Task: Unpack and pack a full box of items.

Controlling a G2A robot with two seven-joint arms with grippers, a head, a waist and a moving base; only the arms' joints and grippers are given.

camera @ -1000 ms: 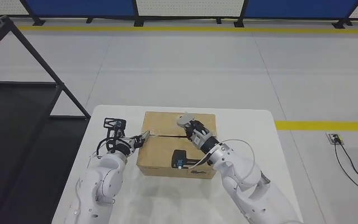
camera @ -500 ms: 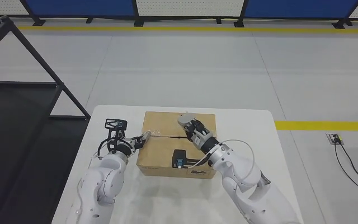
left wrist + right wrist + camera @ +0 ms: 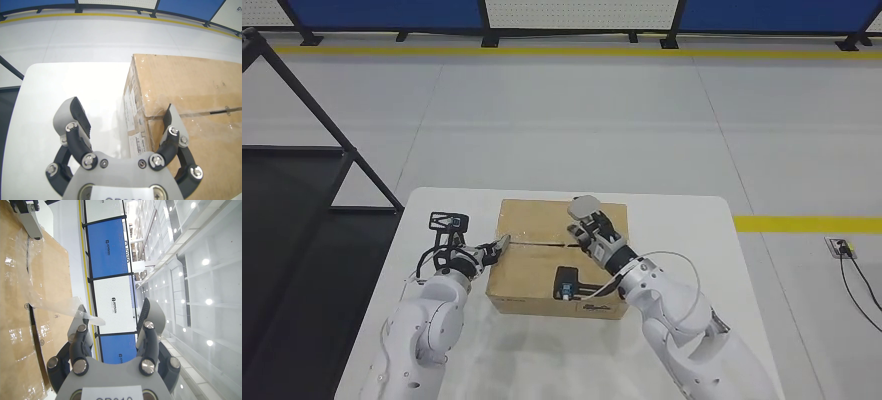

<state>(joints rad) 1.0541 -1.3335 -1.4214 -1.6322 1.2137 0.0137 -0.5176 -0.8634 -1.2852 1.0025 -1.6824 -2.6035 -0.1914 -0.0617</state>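
Note:
A closed brown cardboard box (image 3: 532, 270) stands in the middle of the white table (image 3: 682, 260), its top seam covered with clear tape. My left gripper (image 3: 497, 245) is open at the box's left end and straddles the corner at the seam (image 3: 124, 113). One finger (image 3: 171, 117) rests over the box top (image 3: 198, 91); the other hangs beside the box above the table. My right gripper (image 3: 582, 222) is open (image 3: 115, 311) just above the box top (image 3: 15, 285). A loose strip of clear tape (image 3: 56, 308), still joined to the box, clings to one of its fingers.
Bare table (image 3: 56, 85) lies left of the box, and more on the right side. A black metal frame (image 3: 302, 150) stands on the floor off the table's left side. The box takes up only part of the table's depth.
My right gripper has shifted a little to the right and away from the seam, drawing the tape strip with it. The left gripper has barely moved.

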